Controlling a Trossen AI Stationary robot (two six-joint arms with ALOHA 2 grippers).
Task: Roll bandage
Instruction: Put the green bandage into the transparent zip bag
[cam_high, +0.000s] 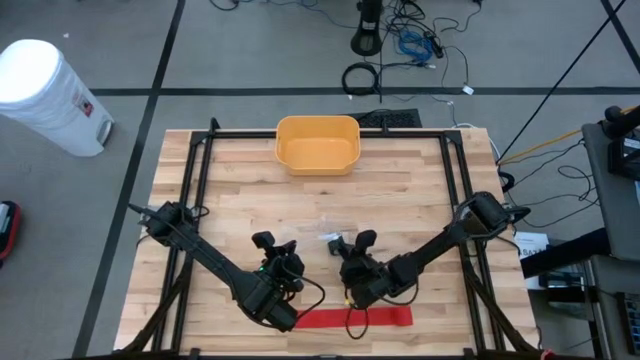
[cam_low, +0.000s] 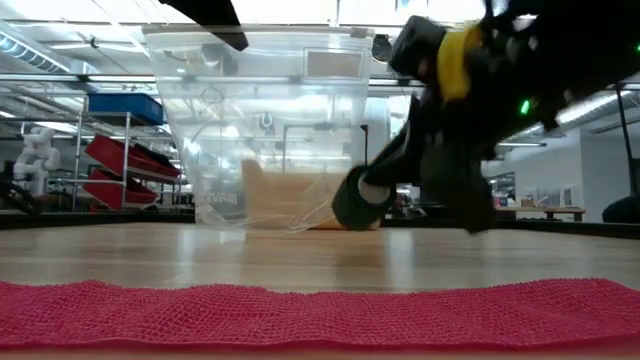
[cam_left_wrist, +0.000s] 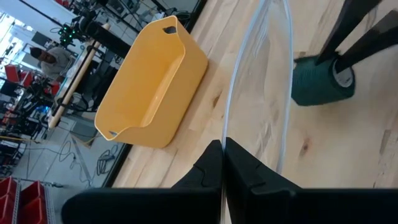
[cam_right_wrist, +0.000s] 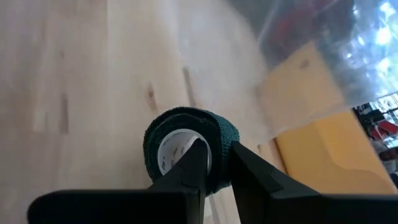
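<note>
Now keep your right gripper (cam_right_wrist: 214, 163) pinched on the green roll's (cam_right_wrist: 189, 152) wall (left gripper (cam_left_wrist: 222, 163) clamps the clear bag (cam_left_wrist: 261, 74)) and lift it level.

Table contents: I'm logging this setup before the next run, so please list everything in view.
Bandage roll: one, dark green, held above the table's middle, near the bag.
Bandage strip: one, red, flat along the near edge.
Plastic bag: one, clear, standing upright mid-table.
Bin: one, yellow, at the far edge.
Table: one, light wood.
Container: one, white, on the floor beyond the table's left corner.
Left gripper: shut on the bag's edge.
Right gripper: shut on the roll's wall, one finger inside its core.
</note>
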